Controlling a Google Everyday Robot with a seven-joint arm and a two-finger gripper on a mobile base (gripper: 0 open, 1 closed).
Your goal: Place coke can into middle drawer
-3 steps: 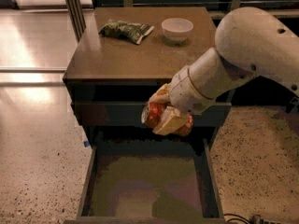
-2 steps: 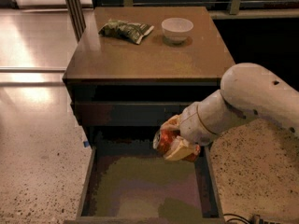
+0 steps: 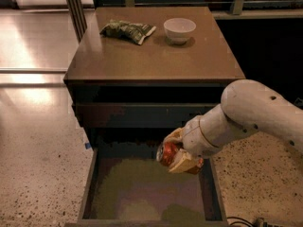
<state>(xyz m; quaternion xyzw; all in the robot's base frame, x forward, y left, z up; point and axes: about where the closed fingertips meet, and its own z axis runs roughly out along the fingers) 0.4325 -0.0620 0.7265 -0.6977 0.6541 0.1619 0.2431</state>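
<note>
camera view: coke can (image 3: 166,153) is clamped tilted in gripper (image 3: 177,156) jaws, middle drawer (image 3: 137,193) beneath them; if released so, it could be toppled.

The gripper (image 3: 177,157) hangs low in front of a dark brown wooden cabinet (image 3: 151,63), whose flat top lies above and behind it. Speckled terrazzo floor (image 3: 33,174) spreads on either side of the gripper, with bright glare patches (image 3: 26,93) well off to its upper left. Far beyond the gripper, behind the cabinet, runs a dark railing (image 3: 199,4). The space to the gripper's upper right lies in deep shadow.
</note>
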